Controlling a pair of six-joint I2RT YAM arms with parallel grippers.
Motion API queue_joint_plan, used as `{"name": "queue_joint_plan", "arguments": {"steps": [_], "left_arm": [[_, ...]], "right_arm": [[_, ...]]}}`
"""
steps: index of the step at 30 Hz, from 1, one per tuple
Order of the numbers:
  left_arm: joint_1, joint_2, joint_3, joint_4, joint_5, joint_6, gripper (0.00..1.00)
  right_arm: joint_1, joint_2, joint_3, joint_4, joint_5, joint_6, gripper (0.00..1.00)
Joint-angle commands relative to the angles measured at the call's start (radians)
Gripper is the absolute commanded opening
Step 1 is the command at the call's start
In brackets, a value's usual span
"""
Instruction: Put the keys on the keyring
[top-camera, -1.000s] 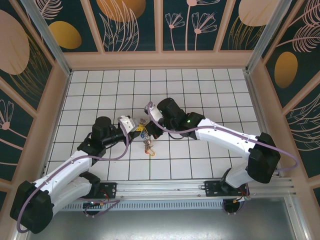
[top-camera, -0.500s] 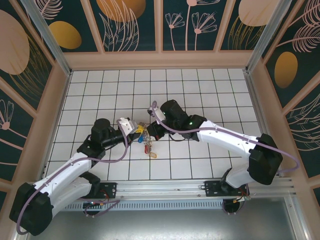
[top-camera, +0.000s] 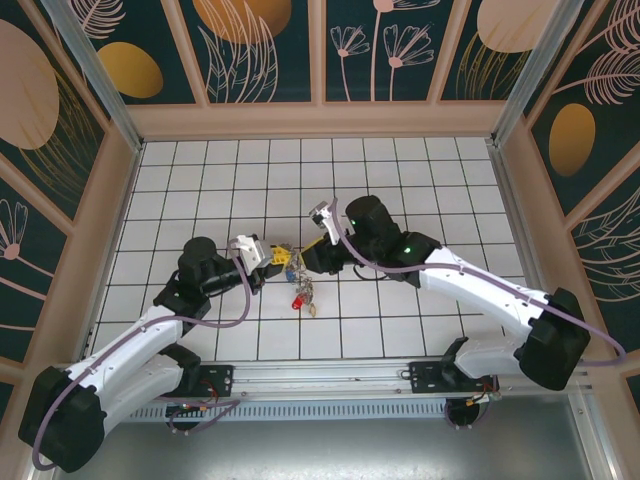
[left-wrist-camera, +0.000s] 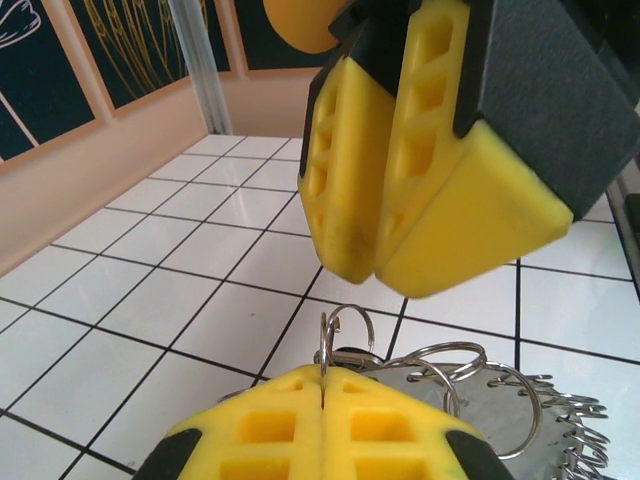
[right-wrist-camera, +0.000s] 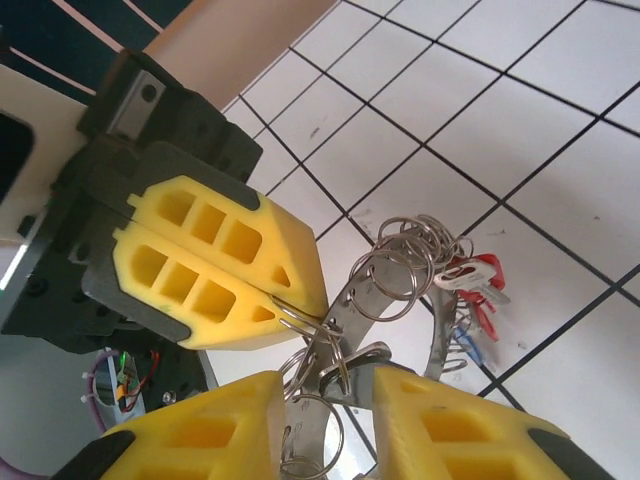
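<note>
Meeting above the white tiled counter (top-camera: 400, 180), left gripper (top-camera: 270, 256) fingers pinch shut on a small wire loop (left-wrist-camera: 340, 325); right gripper (top-camera: 312, 258) fingers are opening, letting go of the keyring (left-wrist-camera: 470, 405). Keys (top-camera: 303, 293) dangle beneath, seemingly mostly threaded.

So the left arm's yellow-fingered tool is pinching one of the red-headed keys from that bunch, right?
Not quite. The left arm's yellow-fingered tool is pinching a thin silver wire ring from that bunch, not one of the red-headed keys, which hang free farther along the bunch. The left wrist view shows the wire caught in the seam between its closed fingers.
</note>
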Motion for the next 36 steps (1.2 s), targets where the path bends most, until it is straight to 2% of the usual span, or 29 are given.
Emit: {"name": "queue_joint_plan", "arguments": {"steps": [1,5,7,10,12,14,19,21,26,30,36], "left_arm": [[0.0,-0.034,0.02,0.113,0.048,-0.029,0.0],[0.0,-0.042,0.021,0.124,0.071,-0.033,0.0],[-0.001,-0.04,0.025,0.13,0.09,-0.039,0.0],[0.0,-0.036,0.03,0.139,0.127,-0.035,0.0],[0.0,-0.03,0.035,0.136,0.178,-0.008,0.0],[-0.001,-0.021,0.045,0.126,0.225,0.02,0.0],[0.001,0.009,0.074,0.118,0.268,0.04,0.0],[-0.001,0.018,0.082,0.128,0.279,0.039,0.0],[-0.001,0.028,0.094,0.144,0.321,0.043,0.0],[-0.004,0.032,0.096,0.141,0.336,0.044,0.0],[-0.01,0.036,0.102,0.13,0.327,0.046,0.0]], "right_arm": [[-0.007,-0.052,0.008,-0.04,-0.02,-0.093,0.3],[-0.006,-0.08,0.025,-0.079,0.02,-0.193,0.3],[0.001,-0.1,0.015,-0.085,0.012,-0.322,0.35],[0.013,-0.167,-0.037,-0.035,0.054,-0.491,0.36],[0.014,-0.218,-0.076,0.007,0.025,-0.625,0.36],[0.014,-0.245,-0.091,0.037,0.013,-0.685,0.36],[0.012,-0.184,-0.009,-0.089,-0.117,-0.785,0.4],[0.013,-0.164,0.002,-0.107,-0.157,-0.812,0.4],[0.012,-0.15,0.001,-0.096,-0.107,-0.804,0.38],[0.012,-0.142,0.002,-0.083,-0.13,-0.783,0.33],[0.013,-0.123,0.005,-0.066,-0.148,-0.771,0.33]]}}
